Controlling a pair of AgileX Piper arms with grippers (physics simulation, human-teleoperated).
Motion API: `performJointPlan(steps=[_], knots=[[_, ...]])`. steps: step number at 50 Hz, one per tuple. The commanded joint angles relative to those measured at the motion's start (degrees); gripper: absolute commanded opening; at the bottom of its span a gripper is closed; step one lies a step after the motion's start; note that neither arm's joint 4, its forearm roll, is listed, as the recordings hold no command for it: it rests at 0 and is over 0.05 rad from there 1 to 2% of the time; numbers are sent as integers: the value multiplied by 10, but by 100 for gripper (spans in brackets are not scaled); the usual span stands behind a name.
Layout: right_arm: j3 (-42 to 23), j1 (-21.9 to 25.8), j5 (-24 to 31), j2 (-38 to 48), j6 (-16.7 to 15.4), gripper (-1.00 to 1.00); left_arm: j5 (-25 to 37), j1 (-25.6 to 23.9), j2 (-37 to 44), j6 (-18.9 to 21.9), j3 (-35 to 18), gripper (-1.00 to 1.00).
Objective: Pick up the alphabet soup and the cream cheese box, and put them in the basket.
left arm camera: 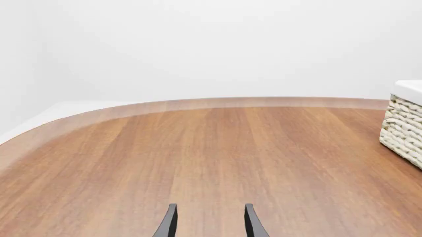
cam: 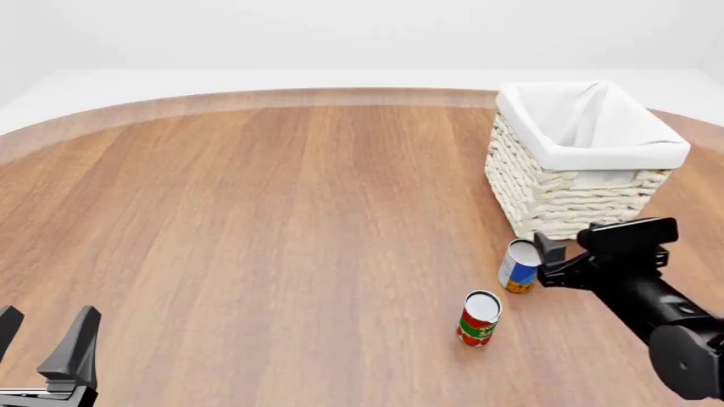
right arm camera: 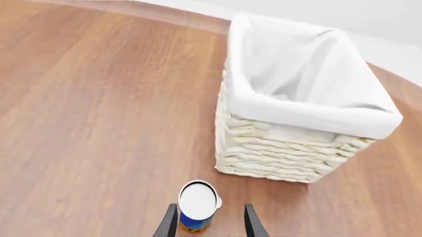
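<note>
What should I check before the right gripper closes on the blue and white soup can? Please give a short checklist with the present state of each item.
1. alphabet soup lies between the right gripper fingers: ok, in the right wrist view.
2. Right jaws open wider than the can: ok.
3. Can stands upright: cannot tell; it looks slightly tilted in the front view.
4. red and green can is apart from the grasp: ok, a gap shows.
5. basket is open and unobstructed: ok, only white lining shows inside.
6. cream cheese box located: not ok, no view shows it.
</note>
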Motion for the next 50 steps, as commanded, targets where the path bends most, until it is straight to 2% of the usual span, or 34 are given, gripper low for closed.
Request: performJointPlan(steps=[1, 18, 50], knots=[[-4, 3, 1, 18, -9, 100, 0, 0, 0, 0, 0, 100], [-1, 6, -23, 56, -13, 100, 0, 0, 0, 0, 0, 100], [17, 9, -115, 158, -7, 100, 0, 0, 0, 0, 0, 100]])
